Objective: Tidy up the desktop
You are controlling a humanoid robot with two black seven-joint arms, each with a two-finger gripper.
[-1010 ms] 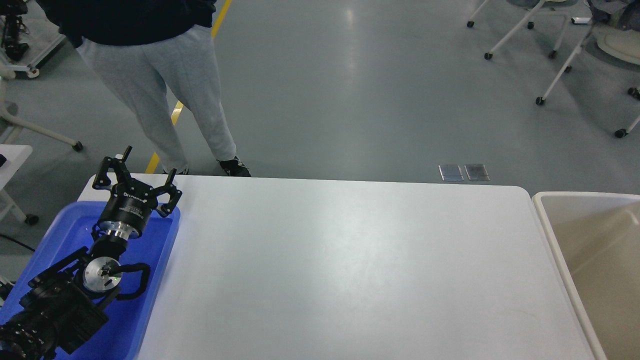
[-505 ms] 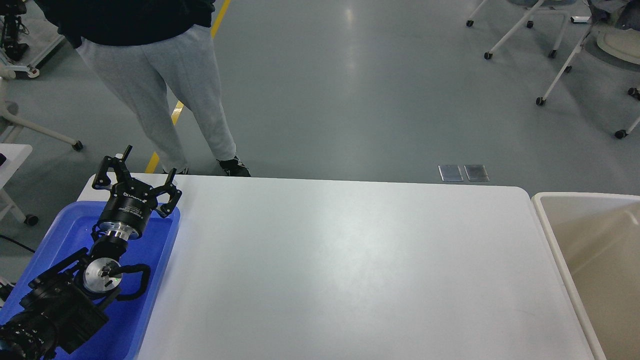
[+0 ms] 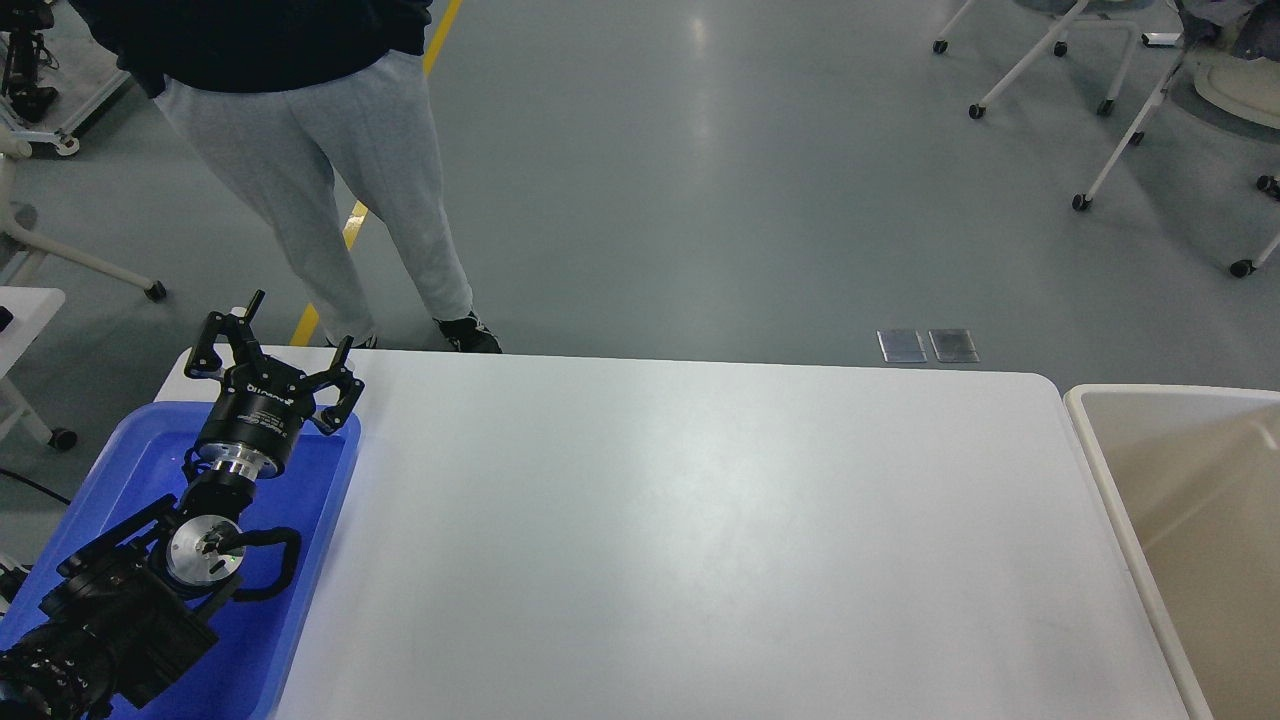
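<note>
The desktop (image 3: pixel 700 520) is a large smooth white tabletop with rounded corners that fills the middle of the head view. No loose item shows on its surface. My left gripper (image 3: pixel 298 322) is open and empty, its fingers spread, above the far end of the blue tray at the desktop's far left corner. My left arm comes in from the lower left over the tray. My right gripper is not in view.
A blue plastic tray (image 3: pixel 310 520) lies along the desktop's left side. A beige bin (image 3: pixel 1090 440) stands off the right edge. A person in grey trousers (image 3: pixel 330 180) stands just beyond the far left edge. Wheeled chairs (image 3: pixel 1100 110) stand at the far right.
</note>
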